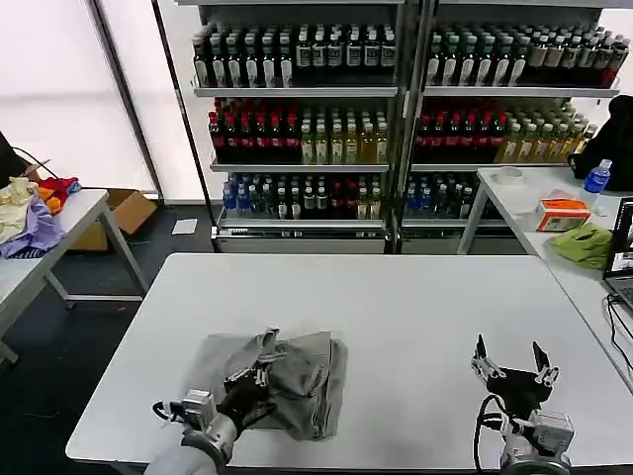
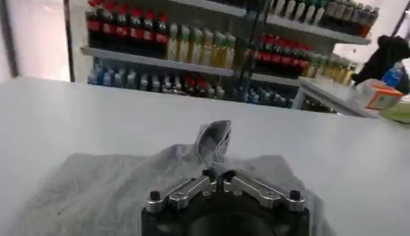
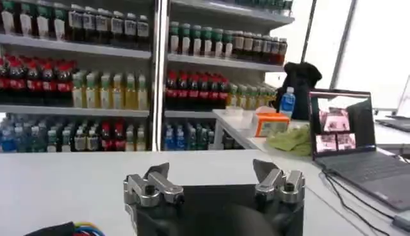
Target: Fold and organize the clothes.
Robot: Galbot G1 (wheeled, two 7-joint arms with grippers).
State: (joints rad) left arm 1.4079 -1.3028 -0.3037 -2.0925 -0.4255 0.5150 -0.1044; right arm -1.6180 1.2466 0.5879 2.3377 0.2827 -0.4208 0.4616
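One of the clothes, a light grey shirt [image 1: 297, 381], lies crumpled on the front left of the white table [image 1: 396, 297]. My left gripper [image 1: 259, 377] sits over the shirt's near side and is shut on a fold of it. In the left wrist view the jaws [image 2: 218, 174] meet on the grey cloth, and a pinched peak of fabric [image 2: 214, 140] stands up just beyond them. My right gripper [image 1: 512, 360] hovers above bare table at the front right, well apart from the shirt. It is open, and in the right wrist view [image 3: 211, 172] nothing lies between its fingers.
A side table [image 1: 59, 233] on the left holds purple, yellow and red garments [image 1: 30, 213]. On the right table [image 1: 524, 198] are a lime-green cloth [image 1: 584, 243], an orange box [image 1: 562, 212], a bottle [image 1: 596, 177] and a laptop [image 3: 359, 154]. Drink shelves [image 1: 396, 109] line the back.
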